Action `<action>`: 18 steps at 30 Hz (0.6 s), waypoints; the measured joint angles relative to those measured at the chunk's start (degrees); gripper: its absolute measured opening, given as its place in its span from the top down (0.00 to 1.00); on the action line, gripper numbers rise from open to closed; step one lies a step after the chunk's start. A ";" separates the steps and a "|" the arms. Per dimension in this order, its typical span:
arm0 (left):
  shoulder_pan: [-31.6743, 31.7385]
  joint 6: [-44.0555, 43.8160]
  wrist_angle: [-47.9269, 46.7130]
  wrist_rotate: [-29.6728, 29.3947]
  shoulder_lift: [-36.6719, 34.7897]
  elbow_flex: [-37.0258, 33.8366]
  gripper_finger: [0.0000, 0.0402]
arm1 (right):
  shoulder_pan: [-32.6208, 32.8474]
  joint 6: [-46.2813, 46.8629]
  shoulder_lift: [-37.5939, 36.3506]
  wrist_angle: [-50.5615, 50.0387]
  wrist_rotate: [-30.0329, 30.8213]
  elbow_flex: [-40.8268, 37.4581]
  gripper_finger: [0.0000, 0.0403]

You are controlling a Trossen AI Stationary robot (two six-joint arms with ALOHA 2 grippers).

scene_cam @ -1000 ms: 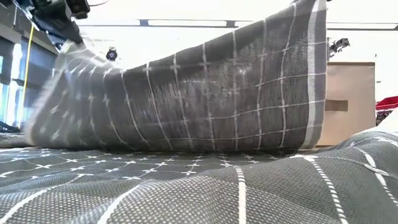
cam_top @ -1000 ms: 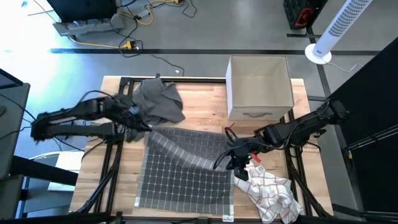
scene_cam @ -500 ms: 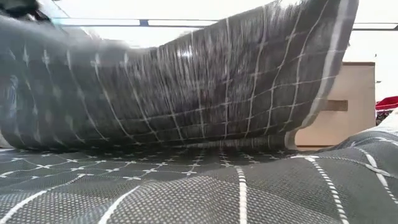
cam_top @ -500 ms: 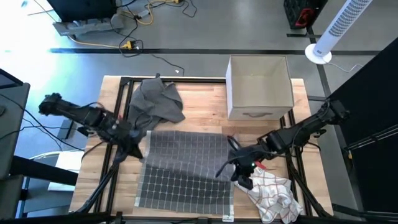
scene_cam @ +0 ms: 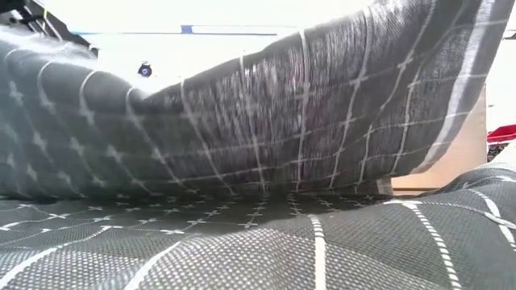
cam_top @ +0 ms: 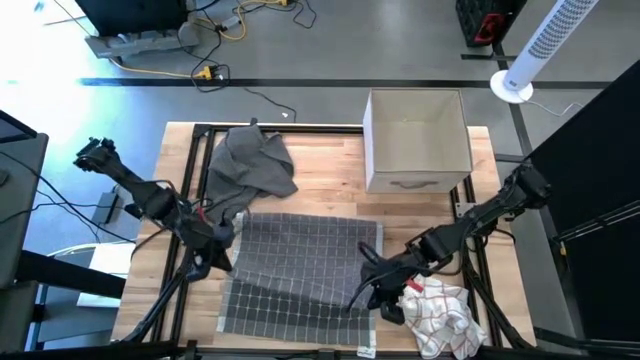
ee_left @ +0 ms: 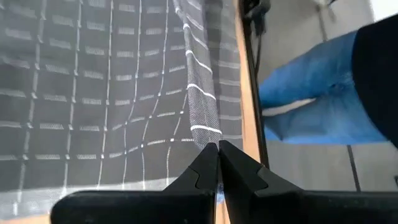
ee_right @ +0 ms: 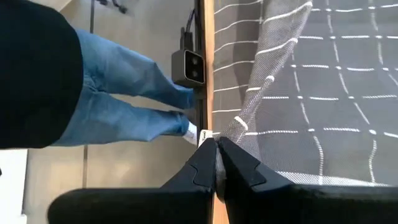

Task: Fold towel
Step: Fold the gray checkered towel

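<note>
The grey towel with a white grid [cam_top: 300, 265] lies in the middle of the table. Its far part is raised and arches over the near part, which lies flat on the wood [scene_cam: 242, 234]. My left gripper [cam_top: 217, 258] is shut on the towel at its left side. My right gripper [cam_top: 372, 292] is shut on it at its right side. Both stand low over the table. My left gripper pinches a narrow, bunched strip of the towel's edge [ee_left: 207, 132] between its two fingertips. From there the cloth runs away drawn fairly taut, and the rest lies spread beside it. My right gripper pinches a corner of the towel [ee_right: 231, 132] between its two fingertips, at the table's right side. The cloth rises from the fingers in a taut ridge toward the raised part.
A crumpled plain grey cloth [cam_top: 255, 165] lies at the far left. A cardboard box [cam_top: 415, 140] stands at the far right. A white cloth with red checks [cam_top: 437, 312] lies near the right front corner. A person in jeans [ee_left: 311, 93] stands beside the table.
Both grippers have gone toward the table's near edge, staying shut on the towel. The towel's far edge has been carried over the near part, so the upper layer now covers more of the lower one. The near edge has stayed flat on the table.
</note>
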 joint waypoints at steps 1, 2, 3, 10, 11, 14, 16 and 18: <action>-0.75 -0.48 0.67 0.22 1.05 0.00 1.00 | 0.36 -0.24 0.64 1.13 -0.12 0.00 1.00; -1.48 -0.91 1.68 0.44 2.08 0.00 1.00 | 0.80 -0.71 1.28 1.99 -0.19 0.00 1.00; -2.10 -1.03 3.02 0.56 3.04 0.00 1.00 | 1.15 -1.00 1.94 2.51 -0.55 0.00 1.00; -5.72 -2.14 7.69 3.47 9.99 0.00 1.00 | 3.35 -2.13 5.14 3.25 -1.89 0.00 1.00; -6.09 -2.23 7.66 4.28 10.83 0.00 1.00 | 3.54 -2.57 5.51 3.11 -2.11 0.00 1.00; -7.43 -2.14 7.28 7.22 13.28 0.00 1.00 | 3.96 -3.85 6.80 3.05 -2.30 0.00 1.00; -7.90 -2.00 7.58 8.03 14.43 0.00 1.00 | 3.97 -4.67 7.97 2.75 -2.50 0.00 1.00; -8.21 -1.99 8.37 8.85 15.35 0.00 1.00 | 3.97 -5.28 8.79 3.26 -3.34 0.00 1.00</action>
